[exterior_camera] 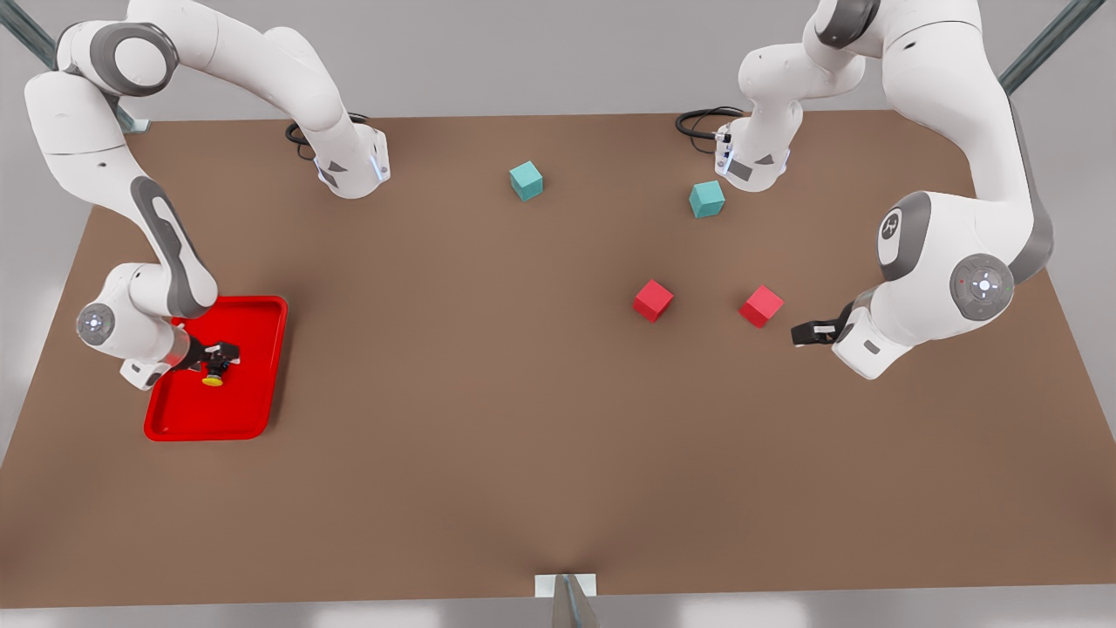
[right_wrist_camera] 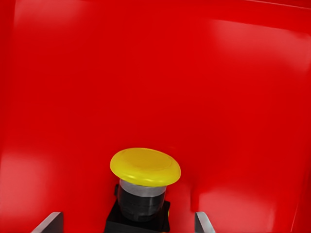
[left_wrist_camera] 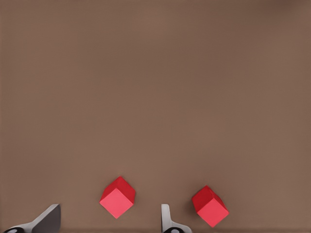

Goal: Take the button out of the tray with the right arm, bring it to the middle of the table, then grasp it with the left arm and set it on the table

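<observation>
Right gripper (exterior_camera: 215, 365): black two-finger tool over the tray, fingers apart astride the button, not yet clamped.
Button (right_wrist_camera: 145, 187): tiny black boxy body, round yellow cap, inside the shallow red tray (exterior_camera: 261, 349); likely light and rigid; pinch the body, since the cap looks slippery.
Left gripper (exterior_camera: 798, 334): spread, waiting near two red cubes (left_wrist_camera: 117, 197).

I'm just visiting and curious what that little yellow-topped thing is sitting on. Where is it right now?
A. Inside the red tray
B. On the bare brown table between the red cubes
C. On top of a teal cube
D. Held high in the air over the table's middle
A: the button sits on the floor of the red tray, with the right tool open around it, its fingers either side.
</observation>
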### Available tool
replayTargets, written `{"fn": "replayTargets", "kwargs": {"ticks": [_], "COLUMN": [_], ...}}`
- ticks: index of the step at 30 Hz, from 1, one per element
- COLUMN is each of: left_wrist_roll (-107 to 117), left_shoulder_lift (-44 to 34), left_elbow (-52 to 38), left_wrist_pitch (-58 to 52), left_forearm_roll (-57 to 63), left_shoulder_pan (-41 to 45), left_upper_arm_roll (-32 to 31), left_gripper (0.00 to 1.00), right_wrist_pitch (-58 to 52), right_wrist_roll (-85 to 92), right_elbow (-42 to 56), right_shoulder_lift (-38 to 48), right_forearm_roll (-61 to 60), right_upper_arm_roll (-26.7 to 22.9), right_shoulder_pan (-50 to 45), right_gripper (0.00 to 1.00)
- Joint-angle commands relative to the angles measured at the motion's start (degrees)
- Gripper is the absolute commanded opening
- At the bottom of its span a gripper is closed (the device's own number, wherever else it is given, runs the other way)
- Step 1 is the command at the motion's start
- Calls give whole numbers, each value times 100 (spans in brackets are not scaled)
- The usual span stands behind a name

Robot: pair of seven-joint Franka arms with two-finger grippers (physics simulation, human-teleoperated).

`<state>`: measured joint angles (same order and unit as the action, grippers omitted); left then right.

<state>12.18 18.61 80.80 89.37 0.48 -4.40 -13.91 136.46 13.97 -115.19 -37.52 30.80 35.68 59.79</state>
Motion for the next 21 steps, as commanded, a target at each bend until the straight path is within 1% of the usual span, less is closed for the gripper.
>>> {"fn": "replayTargets", "kwargs": {"ticks": [1,2,4,6,10,12,16,18,21], "left_wrist_roll": [22,22,22,22,22,22,22,22,22], "left_shoulder_lift": [-7,-7,-16,-16,-16,-16,-16,-16,-16], "left_elbow": [-3,-3,-3,-3,-3,-3,-3,6,6], "left_wrist_pitch": [-8,-8,-16,-16,-16,-16,-16,-16,-25], "left_forearm_roll": [4,4,4,4,4,4,4,4,4], "left_shoulder_pan": [1,1,1,1,1,1,1,1,1], "left_upper_arm_roll": [3,3,3,3,3,3,-6,-6,3], "left_gripper": [100,100,100,100,100,100,100,100,100], "right_wrist_pitch": [109,101,92,83,83,83,83,83,92], "right_wrist_roll": [-447,-447,-439,-439,-439,-430,-430,-430,-439], "right_elbow": [-12,-21,-12,-21,-21,-21,-21,-21,-21], "right_shoulder_lift": [0,0,26,52,44,44,44,35,44], "right_forearm_roll": [14,31,31,40,40,40,40,40,40], "right_upper_arm_roll": [1,1,1,1,1,1,1,1,1], "right_shoulder_pan": [6,6,32,33,41,50,77,76,59], "right_gripper": [100,100,85,80,78,69,65,57,55]}}
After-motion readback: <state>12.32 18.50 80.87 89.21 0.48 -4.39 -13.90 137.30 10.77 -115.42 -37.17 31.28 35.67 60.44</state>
